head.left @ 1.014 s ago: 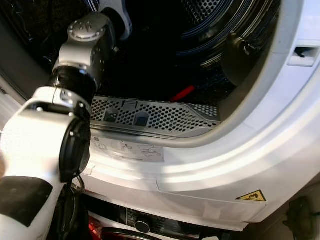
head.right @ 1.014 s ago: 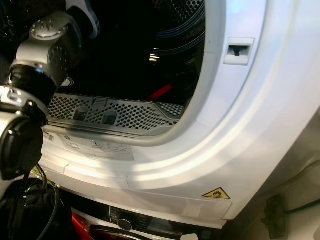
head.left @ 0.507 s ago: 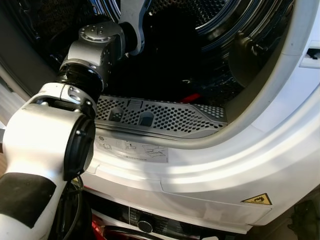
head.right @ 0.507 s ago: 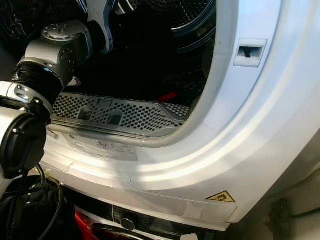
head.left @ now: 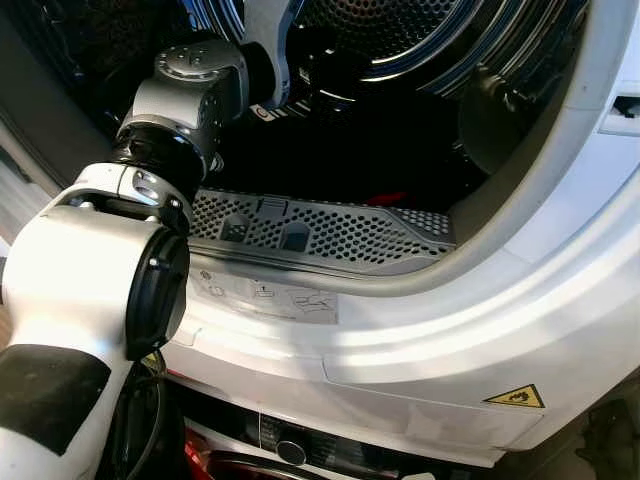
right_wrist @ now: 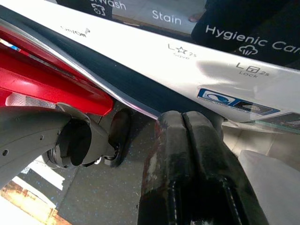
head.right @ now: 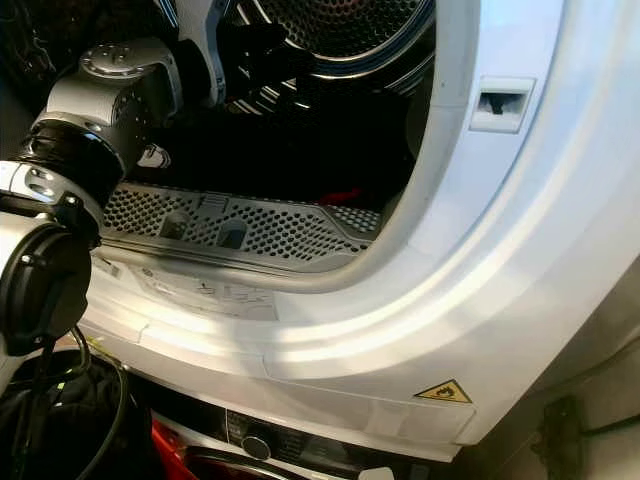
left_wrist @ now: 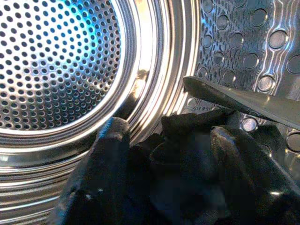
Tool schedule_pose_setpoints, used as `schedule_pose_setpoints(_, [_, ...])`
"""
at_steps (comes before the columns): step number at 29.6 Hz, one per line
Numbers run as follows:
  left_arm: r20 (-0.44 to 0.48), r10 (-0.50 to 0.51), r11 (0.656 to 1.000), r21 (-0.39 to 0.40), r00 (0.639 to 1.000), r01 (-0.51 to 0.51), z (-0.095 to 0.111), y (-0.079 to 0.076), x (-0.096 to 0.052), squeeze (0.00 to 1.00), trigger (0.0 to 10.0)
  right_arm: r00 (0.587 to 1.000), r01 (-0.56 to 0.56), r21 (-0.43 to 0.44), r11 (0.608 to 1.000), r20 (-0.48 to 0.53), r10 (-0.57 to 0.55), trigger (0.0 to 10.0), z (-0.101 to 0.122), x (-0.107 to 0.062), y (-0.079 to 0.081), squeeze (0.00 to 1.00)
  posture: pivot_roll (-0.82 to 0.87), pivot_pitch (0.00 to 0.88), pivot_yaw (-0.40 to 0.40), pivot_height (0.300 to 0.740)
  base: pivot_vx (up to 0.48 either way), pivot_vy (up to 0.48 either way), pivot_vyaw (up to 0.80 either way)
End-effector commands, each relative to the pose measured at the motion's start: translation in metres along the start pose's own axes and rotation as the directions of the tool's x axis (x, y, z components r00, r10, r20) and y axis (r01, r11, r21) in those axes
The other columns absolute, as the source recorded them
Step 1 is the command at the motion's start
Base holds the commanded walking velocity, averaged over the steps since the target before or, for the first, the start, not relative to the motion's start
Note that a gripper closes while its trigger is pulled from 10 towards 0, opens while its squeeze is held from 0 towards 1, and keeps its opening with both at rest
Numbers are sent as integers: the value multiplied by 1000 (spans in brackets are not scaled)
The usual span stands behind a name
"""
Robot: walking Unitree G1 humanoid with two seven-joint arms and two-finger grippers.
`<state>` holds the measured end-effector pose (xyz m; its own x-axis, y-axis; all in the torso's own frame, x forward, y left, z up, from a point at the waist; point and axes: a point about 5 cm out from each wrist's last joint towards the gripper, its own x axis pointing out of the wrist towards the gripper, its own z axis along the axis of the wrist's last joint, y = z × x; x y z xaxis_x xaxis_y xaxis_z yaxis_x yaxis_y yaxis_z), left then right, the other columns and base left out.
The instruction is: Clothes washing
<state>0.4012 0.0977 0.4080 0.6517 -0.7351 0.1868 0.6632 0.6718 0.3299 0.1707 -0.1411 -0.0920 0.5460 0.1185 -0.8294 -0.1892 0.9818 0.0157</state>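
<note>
Change since a second ago: the left arm (head.left: pixel 190 95) has pushed lower into the drum (head.left: pixel 400 40); the red item (head.left: pixel 385 198) on the drum floor, earlier a plain streak, is now mostly hidden behind the perforated lint-filter panel (head.left: pixel 320 232).
Left gripper (left_wrist: pixel 171 154): inside the drum, its two black fingers (left_wrist: pixel 101 173) spread on either side of a bunched dark garment (left_wrist: pixel 183 159) but still open, not yet gripping the cloth.
Dark garment: sits between the fingers, raised in front of the drum's perforated back wall (left_wrist: pixel 51 61), beside a grey drum paddle (left_wrist: pixel 243 101).
Right gripper (right_wrist: pixel 187 154): hangs idle low by the lower machine's printed panel (right_wrist: pixel 211 61) and a red part (right_wrist: pixel 42 75); its fingers lie pressed together with nothing between them.
Dryer front (head.left: pixel 480 300): white rim with a yellow warning sticker (head.left: pixel 515 397).
</note>
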Motion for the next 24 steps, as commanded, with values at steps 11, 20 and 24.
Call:
schedule_pose_setpoints(11, [46,-68,998,13,997,67,20,-2,0,1000,10000,1000,-8,15,1000,-11,8,10000,-4,0,4,0,78,0,96,740,0,0,0])
schedule_pose_setpoints(20, [174,-552,819,295,815,492,33,-34,-32,0,10000,1000,-13,25,1000,-10,13,10000,-4,0,7,0,67,0,108,740,0,0,0])
schedule_pose_setpoints(24, [178,-510,845,290,842,450,31,-34,-34,0,10000,1000,-14,23,1000,-11,14,10000,-4,0,7,0,74,0,101,740,0,0,0])
